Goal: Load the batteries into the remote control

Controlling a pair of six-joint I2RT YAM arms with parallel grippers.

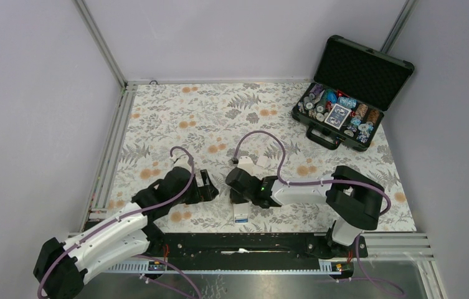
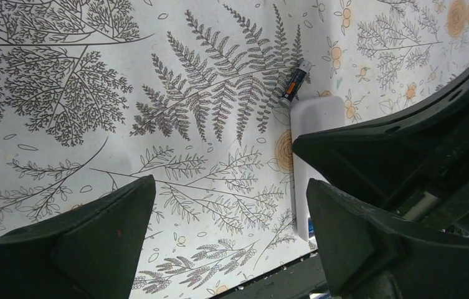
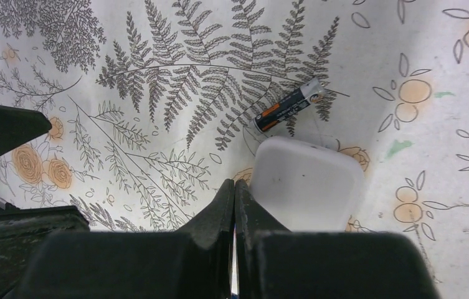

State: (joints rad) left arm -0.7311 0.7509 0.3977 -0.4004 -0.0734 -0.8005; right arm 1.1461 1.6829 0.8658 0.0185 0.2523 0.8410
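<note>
One fern-and-flower-patterned tabletop [image 1: 175,112] carries everything. Two white-and-black arms reach onto it from the near edge. One black hard case with a foam-lined lid [image 1: 364,67] stands open at the far right corner, its tray full of round coloured chips, well apart from the arms.

The left gripper [image 2: 228,184] hovers over bare cloth just left of the remote, its jaws spread fully wide and holding nothing. The right gripper [image 3: 235,193] has its jaws pressed together with nothing between them; the tips sit right at the edge of the remote's rounded far end, and whether they touch it cannot be told.

One small white bar-shaped plastic remote control [image 1: 241,212] lies flat near the middle of the near edge, partly under the right gripper. Its long axis runs from near to far. The side facing up is plain smooth white with rounded corners, and a patch of blue shows at its near end.

One slim cylindrical battery [image 3: 289,106], black with an orange band and a silver tip, lies on its side just beyond the remote's far end. It is angled a little off the remote's axis, silver tip pointing away from the remote.
</note>
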